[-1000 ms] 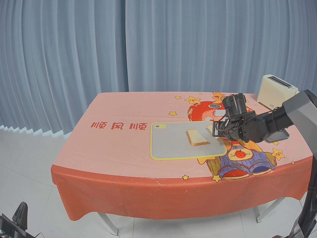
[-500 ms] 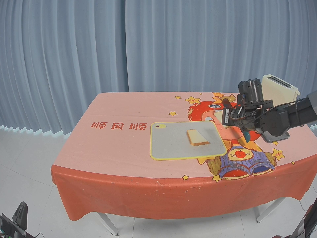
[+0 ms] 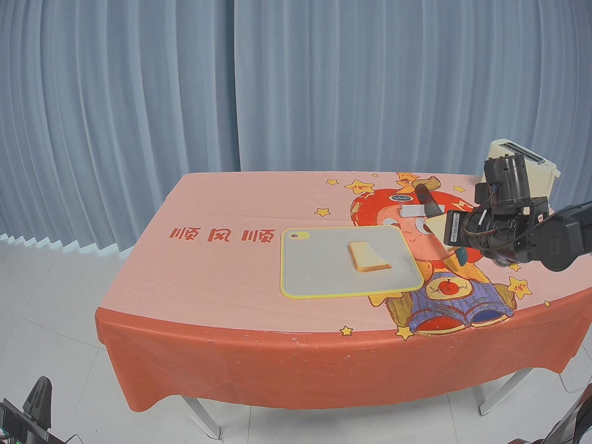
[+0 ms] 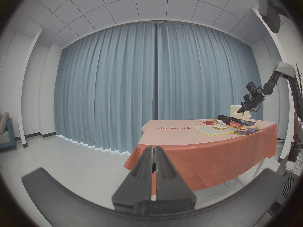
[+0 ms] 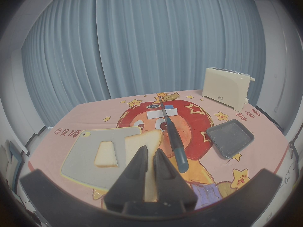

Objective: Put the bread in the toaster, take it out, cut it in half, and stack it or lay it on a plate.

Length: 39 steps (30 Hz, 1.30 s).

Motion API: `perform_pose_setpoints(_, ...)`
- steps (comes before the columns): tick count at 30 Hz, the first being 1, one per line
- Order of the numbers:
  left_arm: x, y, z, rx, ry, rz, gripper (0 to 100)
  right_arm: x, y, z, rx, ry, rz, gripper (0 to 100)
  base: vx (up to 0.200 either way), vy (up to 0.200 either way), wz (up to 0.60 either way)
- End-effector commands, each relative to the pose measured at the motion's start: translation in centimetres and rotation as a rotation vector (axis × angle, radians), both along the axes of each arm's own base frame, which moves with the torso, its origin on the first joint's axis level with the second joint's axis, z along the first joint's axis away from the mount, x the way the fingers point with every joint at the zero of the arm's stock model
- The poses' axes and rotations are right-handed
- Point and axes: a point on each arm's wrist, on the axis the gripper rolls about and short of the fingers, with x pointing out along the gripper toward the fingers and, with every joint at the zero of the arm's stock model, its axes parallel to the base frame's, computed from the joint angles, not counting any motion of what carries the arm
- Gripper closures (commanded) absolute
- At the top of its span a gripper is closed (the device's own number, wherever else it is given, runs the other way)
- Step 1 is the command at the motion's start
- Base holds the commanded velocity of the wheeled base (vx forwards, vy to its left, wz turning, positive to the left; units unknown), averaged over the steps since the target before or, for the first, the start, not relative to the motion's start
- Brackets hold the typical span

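One bread half (image 3: 369,256) (image 5: 106,150) lies on the grey, yellow-rimmed cutting board (image 3: 320,266) (image 5: 80,161). My right gripper (image 3: 431,214) (image 5: 150,152) is shut on the other bread half (image 3: 436,224) (image 5: 142,144). It holds that half in the air just past the board's right edge, over the red print. The cream toaster (image 3: 521,166) (image 5: 225,87) stands at the table's far right corner. A dark square plate (image 5: 230,137) lies in front of the toaster. My left gripper (image 4: 154,166) hangs shut, low and away from the table.
A knife (image 5: 173,136) with a blue handle (image 3: 461,255) lies on the tablecloth between the board and the plate. The table's left half is bare cloth with red characters (image 3: 222,235). Blue curtains hang behind.
My right gripper has lifted one bread half off the board's right side and carried it up and to the right. The other half has stayed put.
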Motion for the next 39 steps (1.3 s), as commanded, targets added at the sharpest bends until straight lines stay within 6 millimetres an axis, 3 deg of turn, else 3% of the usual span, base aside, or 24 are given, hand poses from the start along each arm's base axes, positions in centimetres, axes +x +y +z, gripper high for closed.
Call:
perform_pose_setpoints(1,0.0,0.0,-0.5,0.001,0.002,-0.001,100,-1.4,-0.4,0.7,0.001,-0.014,0.001,100,0.0,0.0,0.0)
perform_pose_setpoints(5,0.0,0.0,-0.5,0.001,0.002,0.01,100,-2.2,-0.6,-0.1,-0.013,0.013,0.002,100,0.0,0.0,0.0)
perform_pose_setpoints(26,0.0,0.0,-0.5,0.004,0.003,0.016,100,-2.4,-0.8,0.0,-0.009,0.012,-0.001,100,0.0,-0.2,0.0)
perform_pose_setpoints(36,0.0,0.0,-0.5,-0.002,0.002,0.008,100,-1.0,-0.6,-1.1,-0.001,-0.035,-0.007,100,0.0,-0.06,0.0)
perform_pose_setpoints(39,0.0,0.0,-0.5,-0.002,0.002,0.007,100,0.0,-1.9,-1.1,0.004,-0.049,-0.041,100,0.0,0.0,0.0)
